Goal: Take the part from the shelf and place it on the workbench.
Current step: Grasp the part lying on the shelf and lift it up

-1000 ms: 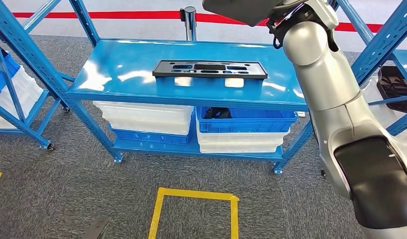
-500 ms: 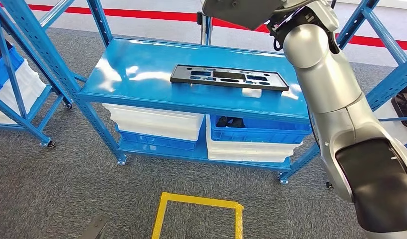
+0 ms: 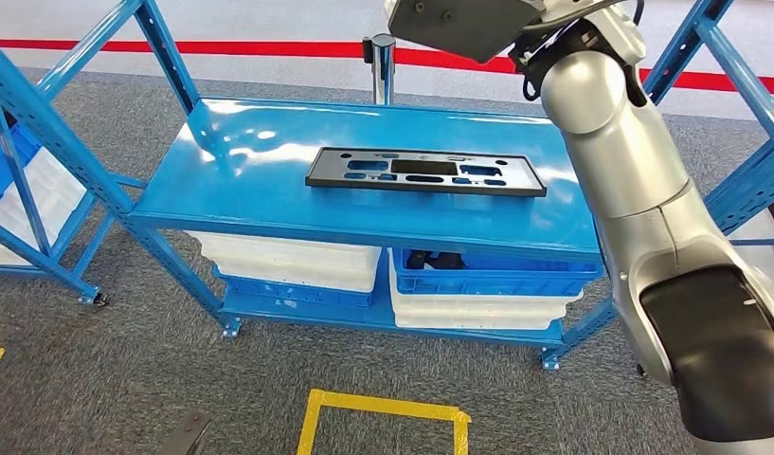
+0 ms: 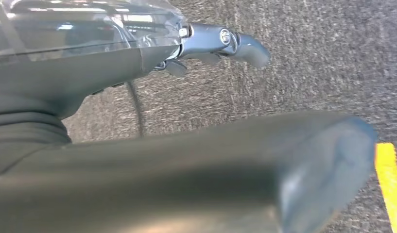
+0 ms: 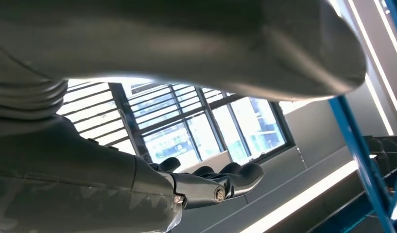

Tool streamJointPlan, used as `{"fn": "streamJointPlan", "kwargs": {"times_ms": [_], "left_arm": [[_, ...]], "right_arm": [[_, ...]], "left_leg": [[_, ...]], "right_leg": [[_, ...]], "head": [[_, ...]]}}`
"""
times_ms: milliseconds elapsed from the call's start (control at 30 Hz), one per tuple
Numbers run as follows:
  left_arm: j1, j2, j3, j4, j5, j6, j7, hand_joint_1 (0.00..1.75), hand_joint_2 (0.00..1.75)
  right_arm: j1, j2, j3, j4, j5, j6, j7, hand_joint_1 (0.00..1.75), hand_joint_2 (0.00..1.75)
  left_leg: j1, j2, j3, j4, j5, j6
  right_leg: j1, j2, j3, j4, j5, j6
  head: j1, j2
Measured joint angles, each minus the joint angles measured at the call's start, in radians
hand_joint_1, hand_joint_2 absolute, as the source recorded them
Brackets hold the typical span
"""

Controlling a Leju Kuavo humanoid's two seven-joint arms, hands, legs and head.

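— Black plastic, was it, the part (image 3: 425, 172)?

— Black for certain; I saw it lying flat on the top deck of the blue shelf (image 3: 250, 180), a little right of centre in the head view, long side running across the frame. Nothing touched it.

— And the right hand?

— My right arm (image 3: 639, 199) rose along the right edge of the head view, with the right hand (image 3: 463, 24) up at the top edge, well above the deck. From the right wrist camera I saw its dark fingers (image 5: 225, 179) lying close together, only slightly bent, with nothing between them (windows behind them, so it was pointing upward).

— Left hand?

— Left hand (image 4: 220, 43) hung over grey carpet (image 4: 308, 58) in its wrist view, fingers loosely extended and holding nothing. A yellow floor line (image 4: 389, 184) showed at the lower right of that frame.

— What sat under the top deck?

— White crates (image 3: 288, 261) at lower left, and a blue crate (image 3: 496, 270) stacked on white ones at lower right. Red tape (image 3: 222, 47) ran across the floor at the top of the frame.
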Motion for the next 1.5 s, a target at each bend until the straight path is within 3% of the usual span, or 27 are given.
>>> {"fn": "streamJointPlan", "kwargs": {"times_ms": [67, 100, 133, 200, 233, 267, 333, 400, 467, 533, 567, 600, 633, 700, 767, 867, 900, 933, 1000, 1067, 1100, 1200, 1233, 1300, 1433, 1500], "left_arm": [[0.003, 0.000, 0.000, 0.000, 0.000, 0.000, 0.000, 0.00, 0.00], [0.004, 0.000, 0.000, 0.000, 0.000, 0.000, 0.000, 0.00, 0.00], [0.004, 0.000, 0.000, 0.000, 0.000, 0.000, 0.001, 0.00, 0.00], [0.005, 0.001, 0.000, 0.000, 0.000, 0.000, 0.001, 0.00, 0.00], [0.005, 0.001, 0.000, 0.001, 0.000, 0.000, 0.001, 0.00, 0.00], [0.006, 0.001, 0.000, 0.002, 0.000, 0.000, 0.002, 0.00, 0.00], [0.004, 0.000, 0.000, 0.002, -0.001, 0.000, 0.002, 0.00, 0.00], [0.002, 0.000, 0.001, 0.002, -0.001, 0.000, 0.002, 0.00, 0.00], [0.001, 0.000, 0.001, 0.002, -0.001, 0.000, 0.002, 0.00, 0.00], [0.002, 0.000, 0.001, 0.002, -0.001, 0.001, 0.002, 0.00, 0.00], [0.003, 0.000, 0.001, 0.002, -0.001, 0.001, 0.002, 0.00, 0.00], [0.004, 0.000, 0.001, 0.002, -0.001, 0.001, 0.002, 0.00, 0.00], [0.004, 0.000, 0.001, 0.002, -0.001, 0.001, 0.002, 0.00, 0.00], [0.003, 0.000, 0.001, 0.002, -0.001, 0.001, 0.002, 0.00, 0.00], [0.002, 0.000, 0.001, 0.003, -0.002, 0.001, 0.003, 0.00, 0.00], [0.002, -0.001, 0.001, 0.002, -0.005, -0.001, -0.002, 0.00, 0.00], [0.002, -0.001, 0.000, 0.002, -0.004, -0.003, -0.007, 0.00, 0.00], [0.000, -0.001, 0.000, 0.002, -0.004, -0.006, -0.013, 0.00, 0.00], [-0.002, -0.001, -0.001, 0.002, -0.004, -0.010, -0.021, 0.00, 0.00], [0.000, -0.001, -0.002, 0.002, -0.004, -0.010, -0.022, 0.00, 0.00], [0.001, -0.001, -0.002, 0.002, -0.005, -0.009, -0.022, 0.00, 0.00], [0.002, -0.001, -0.002, 0.002, -0.007, -0.004, -0.025, 0.00, 0.00], [0.002, -0.001, -0.003, 0.003, -0.009, -0.002, -0.027, 0.00, 0.00], [0.003, -0.002, -0.004, 0.003, -0.013, -0.001, -0.030, 0.00, 0.00], [0.004, -0.005, -0.004, 0.003, -0.017, 0.001, -0.036, 0.00, 0.00], [0.004, -0.006, -0.004, 0.003, -0.018, 0.003, -0.037, 0.00, 0.00]], "right_arm": [[0.007, 0.000, 0.001, 0.000, 0.000, 0.000, 0.000, 0.00, 0.00], [0.008, 0.000, 0.001, 0.000, 0.000, 0.000, 0.000, 0.00, 0.00], [0.008, 0.000, 0.001, 0.000, 0.000, 0.000, 0.000, 0.00, 0.00], [0.008, 0.000, 0.002, 0.000, 0.000, 0.000, 0.000, 0.00, 0.00], [0.007, 0.001, 0.002, 0.000, 0.000, 0.000, 0.001, 0.00, 0.00], [0.006, 0.002, 0.003, 0.000, 0.000, 0.001, 0.001, 0.00, 0.00], [0.002, 0.003, 0.002, -0.001, 0.000, 0.001, 0.001, 0.00, 0.00], [-0.002, 0.002, 0.001, -0.003, 0.000, 0.000, 0.000, 0.00, 0.00], [-0.003, 0.002, 0.001, -0.004, 0.000, 0.000, 0.000, 0.00, 0.00], [0.005, 0.000, 0.002, -0.004, 0.000, 0.000, 0.000, 0.00, 0.00], [0.009, -0.002, 0.002, -0.004, 0.000, 0.000, 0.000, 0.00, 0.00], [0.012, -0.004, 0.002, -0.004, 0.000, 0.000, 0.000, 0.00, 0.00], [0.013, -0.005, 0.002, -0.004, 0.000, 0.000, 0.000, 0.00, 0.00], [0.013, -0.008, 0.002, -0.004, 0.000, 0.000, 0.000, 0.00, 0.00], [0.014, -0.010, 0.002, -0.004, -0.001, 0.001, 0.000, 0.00, 0.00], [0.010, -0.012, 0.001, -0.007, -0.002, 0.003, -0.001, 0.00, 0.00], [0.006, -0.010, 0.001, -0.008, -0.003, 0.003, -0.002, 0.00, 0.00], [0.004, -0.009, 0.001, -0.009, -0.003, 0.004, -0.002, 0.00, 0.00], [0.002, -0.006, 0.002, -0.009, -0.003, 0.007, -0.002, 0.00, 0.00], [0.007, -0.006, 0.002, -0.009, -0.003, 0.009, -0.002, 0.00, 0.00], [0.009, -0.007, 0.002, -0.009, -0.003, 0.010, -0.002, 0.00, 0.00], [0.011, -0.009, 0.003, -0.009, -0.003, 0.011, -0.002, 0.00, 0.00], [0.011, -0.011, 0.003, -0.010, -0.003, 0.012, -0.002, 0.00, 0.00], [0.014, -0.019, 0.003, -0.017, -0.004, 0.015, -0.002, 0.00, 0.00], [0.021, -0.041, 0.003, -0.032, -0.005, 0.017, -0.006, 0.00, 0.00], [0.028, -0.051, 0.003, -0.039, -0.002, 0.020, -0.010, 0.00, 0.00]], "left_leg": [[0.001, 0.000, -0.049, 0.026, -0.029, -0.002], [0.002, 0.001, -0.051, -0.010, -0.013, -0.003], [0.004, 0.002, -0.041, -0.071, 0.027, -0.004], [0.007, 0.007, -0.015, -0.201, 0.135, -0.005], [0.007, 0.010, -0.008, -0.238, 0.170, -0.002], [0.006, 0.012, -0.007, -0.253, 0.186, 0.005], [0.005, 0.012, -0.002, -0.252, 0.177, 0.021], [0.008, 0.010, 0.013, -0.254, 0.165, 0.033], [0.010, 0.008, 0.031, -0.255, 0.149, 0.040], [0.009, 0.005, 0.051, -0.255, 0.130, 0.042], [0.008, 0.002, 0.063, -0.255, 0.120, 0.041], [0.007, 0.000, 0.077, -0.255, 0.109, 0.041], [0.006, -0.002, 0.094, -0.255, 0.097, 0.041], [0.003, -0.004, 0.126, -0.257, 0.072, 0.038], [0.000, -0.005, 0.150, -0.261, 0.053, 0.028], [-0.002, -0.003, 0.168, -0.249, 0.051, 0.013], [-0.003, -0.001, 0.159, -0.222, 0.049, 0.011], [-0.002, 0.000, 0.139, -0.178, 0.040, 0.009], [-0.001, 0.001, 0.066, -0.061, -0.002, 0.005], [0.000, 0.001, 0.003, 0.006, -0.039, 0.002], [0.002, 0.001, -0.009, -0.007, -0.027, 0.001], [0.008, 0.002, 0.031, -0.190, 0.104, -0.004], [0.008, 0.002, 0.045, -0.235, 0.128, -0.003], [0.007, 0.002, 0.051, -0.262, 0.139, 0.005], [0.007, -0.002, 0.050, -0.264, 0.151, 0.011], [0.006, -0.004, 0.050, -0.264, 0.149, 0.013]], "right_leg": [[-0.001, 0.002, 0.025, 0.000, -0.021, 0.002], [-0.003, 0.002, 0.041, 0.000, -0.032, 0.005], [-0.005, 0.002, 0.058, 0.000, -0.045, 0.010], [-0.006, 0.002, 0.083, 0.001, -0.072, 0.022], [-0.005, 0.002, 0.090, 0.001, -0.082, 0.028], [-0.003, 0.002, 0.094, 0.001, -0.088, 0.034], [-0.002, 0.002, 0.099, 0.003, -0.090, 0.042], [-0.003, 0.001, 0.076, 0.049, -0.089, 0.048], [-0.004, 0.001, 0.004, 0.162, -0.109, 0.052], [-0.005, 0.001, -0.083, 0.266, -0.152, 0.053], [-0.005, 0.002, -0.111, 0.282, -0.164, 0.053], [-0.004, 0.002, -0.124, 0.265, -0.156, 0.051], [-0.003, 0.002, -0.124, 0.221, -0.125, 0.047], [0.006, 0.001, -0.104, 0.092, -0.010, 0.036], [0.016, 0.002, -0.083, 0.014, 0.057, 0.028], [0.013, 0.003, -0.049, -0.004, 0.050, 0.017], [0.009, 0.003, -0.038, -0.006, 0.046, 0.011], [0.006, 0.003, -0.027, -0.008, 0.041, 0.006], [0.005, 0.003, -0.013, -0.008, 0.028, -0.004], [0.004, 0.005, 0.000, -0.008, 0.015, -0.005], [0.003, 0.006, 0.009, -0.008, 0.008, -0.003], [-0.002, 0.007, 0.036, -0.005, -0.015, 0.010], [-0.002, 0.007, 0.040, -0.003, -0.021, 0.015], [0.000, 0.008, 0.041, -0.001, -0.030, 0.024], [0.002, 0.006, 0.046, -0.010, -0.031, 0.009], [0.002, 0.005, 0.051, -0.016, -0.031, 0.009]], "head": [[-0.005, 0.000], [-0.006, 0.000], [-0.008, 0.000], [-0.013, 0.000], [-0.015, 0.000], [-0.016, 0.000], [-0.014, 0.000], [-0.009, 0.000], [-0.002, 0.000], [0.004, 0.000], [0.007, 0.000], [0.011, 0.000], [0.015, 0.000], [0.022, 0.000], [0.022, 0.000], [0.017, 0.000], [0.015, 0.000], [0.010, 0.000], [0.002, 0.000], [-0.002, 0.000], [-0.003, 0.000], [-0.006, 0.000], [-0.008, 0.000], [-0.011, 0.000], [-0.005, 0.000], [-0.001, 0.000]]}}
